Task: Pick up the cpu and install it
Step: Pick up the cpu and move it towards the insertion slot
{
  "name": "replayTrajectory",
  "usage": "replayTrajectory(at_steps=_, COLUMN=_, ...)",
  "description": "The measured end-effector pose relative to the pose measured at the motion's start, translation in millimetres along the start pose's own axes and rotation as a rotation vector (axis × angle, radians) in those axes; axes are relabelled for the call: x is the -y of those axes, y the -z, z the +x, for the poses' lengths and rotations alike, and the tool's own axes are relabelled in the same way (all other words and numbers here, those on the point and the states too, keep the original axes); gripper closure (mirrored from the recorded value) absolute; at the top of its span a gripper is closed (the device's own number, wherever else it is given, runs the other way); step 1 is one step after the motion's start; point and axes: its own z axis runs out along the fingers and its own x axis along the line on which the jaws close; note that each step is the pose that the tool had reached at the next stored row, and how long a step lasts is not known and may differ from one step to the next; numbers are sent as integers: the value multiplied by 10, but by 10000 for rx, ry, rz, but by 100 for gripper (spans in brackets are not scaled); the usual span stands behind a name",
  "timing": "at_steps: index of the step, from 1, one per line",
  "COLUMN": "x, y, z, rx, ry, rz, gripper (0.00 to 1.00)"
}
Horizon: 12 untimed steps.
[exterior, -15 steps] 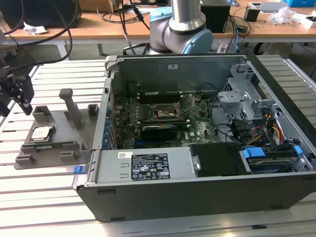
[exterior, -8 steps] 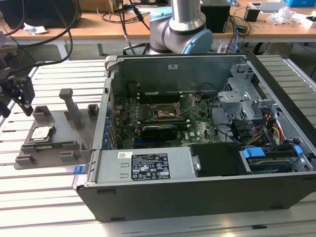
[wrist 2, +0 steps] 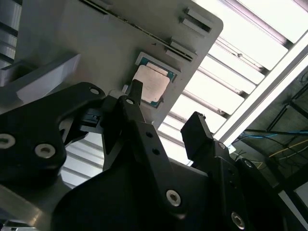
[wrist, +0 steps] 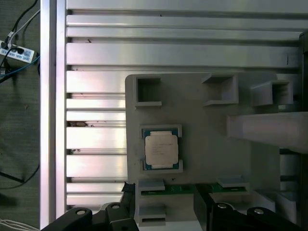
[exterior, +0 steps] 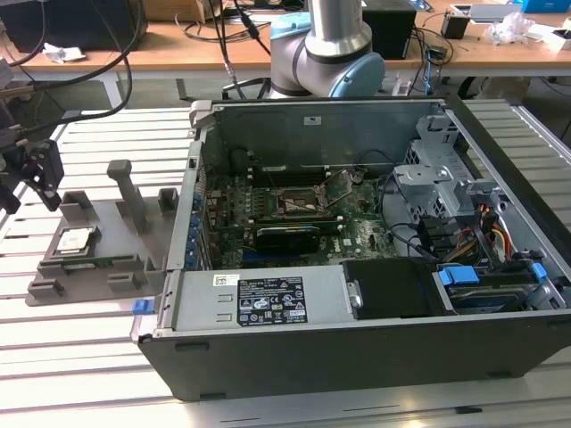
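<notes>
One cpu [exterior: 74, 239], a small flat square chip with a dull silver metal top and a thin dark-green rim, lies flat in a shallow square recess of the grey plastic fixture plate [exterior: 109, 223] at the lower left of the exterior view. Both wrist views show it seated there, metal top up [wrist 2: 151, 83] [wrist: 161, 149]. The plate rests on the slatted aluminium tabletop [exterior: 89, 357], just beside the open black computer case [exterior: 357, 357].

Black gripper [exterior: 36, 178] hangs at the exterior view's far left edge, above the plate's outer end and apart from the chip. Its two black fingers [wrist 2: 138, 110] stand wide apart with nothing between them. In the first wrist view the gripper [wrist: 164, 192] sits near the cpu, not touching it.

Inside the case, the square black-and-metal socket [exterior: 299, 203] on the green motherboard [exterior: 357, 234] has its frame lid tilted up. No chip is seated in it.
</notes>
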Motion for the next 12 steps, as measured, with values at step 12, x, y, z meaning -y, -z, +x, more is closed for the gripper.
replayTrajectory(at_steps=12, x=0, y=-54, z=1, rx=1, ry=0, rz=0, gripper=40)
